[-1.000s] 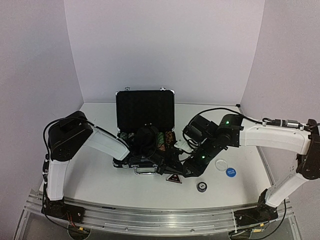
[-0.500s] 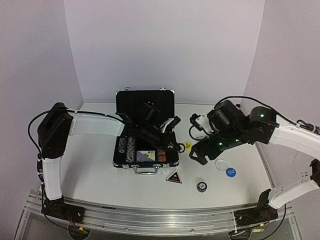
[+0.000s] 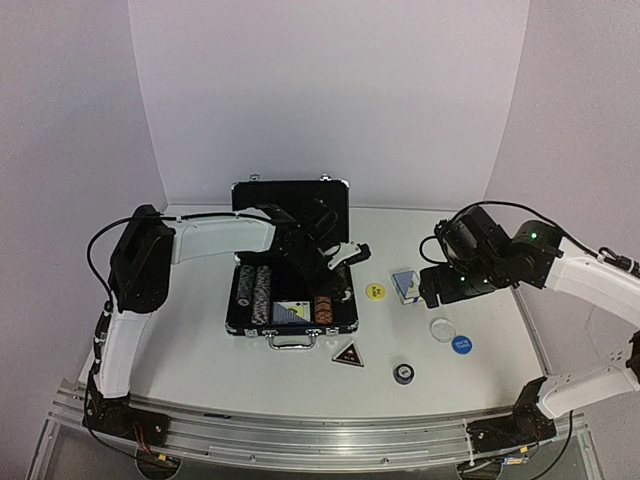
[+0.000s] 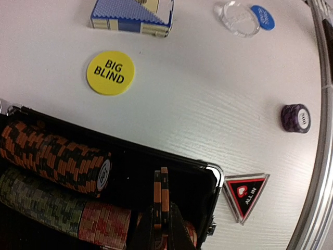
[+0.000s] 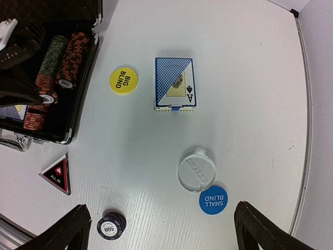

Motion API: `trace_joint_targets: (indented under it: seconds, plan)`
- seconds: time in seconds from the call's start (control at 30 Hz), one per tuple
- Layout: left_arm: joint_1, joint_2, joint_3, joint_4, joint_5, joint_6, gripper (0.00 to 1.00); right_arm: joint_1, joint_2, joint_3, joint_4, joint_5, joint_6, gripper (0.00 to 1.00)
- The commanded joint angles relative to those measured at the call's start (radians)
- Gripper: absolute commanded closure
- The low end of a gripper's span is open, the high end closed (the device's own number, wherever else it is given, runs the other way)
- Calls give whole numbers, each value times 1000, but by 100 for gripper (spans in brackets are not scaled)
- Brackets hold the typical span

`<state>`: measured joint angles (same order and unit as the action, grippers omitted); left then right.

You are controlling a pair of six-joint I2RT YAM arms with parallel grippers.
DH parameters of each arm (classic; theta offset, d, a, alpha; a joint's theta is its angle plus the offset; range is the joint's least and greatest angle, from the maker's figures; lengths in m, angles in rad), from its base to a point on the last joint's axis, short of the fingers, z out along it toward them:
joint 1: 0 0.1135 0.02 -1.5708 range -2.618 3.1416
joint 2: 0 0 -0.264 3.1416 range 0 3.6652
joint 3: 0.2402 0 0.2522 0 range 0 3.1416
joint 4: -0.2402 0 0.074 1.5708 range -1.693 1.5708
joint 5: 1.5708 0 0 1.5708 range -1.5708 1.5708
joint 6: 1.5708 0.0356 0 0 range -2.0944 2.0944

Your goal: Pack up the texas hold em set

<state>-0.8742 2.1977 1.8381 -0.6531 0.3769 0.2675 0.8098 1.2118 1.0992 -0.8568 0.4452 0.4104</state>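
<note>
— Where is the set?

— The briefcase lies open mid-table, long axis left to right, lid upright at the far side, handle toward the arms. Chip rows lie in it, running near to far.

— And the left arm?

— It reaches across from the left, forearm over the case. The left gripper is clamped on two orange-striped chips, held on edge above the case's right end.

— The right one?

— It is folded back at the right side, and the right gripper is spread wide with nothing in it, above the table. Under it lie a blue card deck, the yellow disc, clear disc, blue disc, a purple chip stack and the triangular marker.
</note>
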Motion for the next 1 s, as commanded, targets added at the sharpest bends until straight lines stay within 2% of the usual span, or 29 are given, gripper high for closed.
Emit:
trace_joint_targets:
  seconds: [0.0, 0.53, 0.8, 0.97]
  plan:
    - [1, 30, 58, -105, -89, 78, 100, -13, 3, -13, -1, 13, 26, 7]
    - [-14, 210, 225, -177, -132, 97, 100, -37, 32, -34, -3, -21, 19, 7]
    - [-14, 272, 319, -236, -213, 129, 100, -49, 59, -26, -3, -32, 0, 7]
    - [-15, 270, 332, -228, -250, 127, 93, -53, 70, -14, -4, -49, -9, 7]
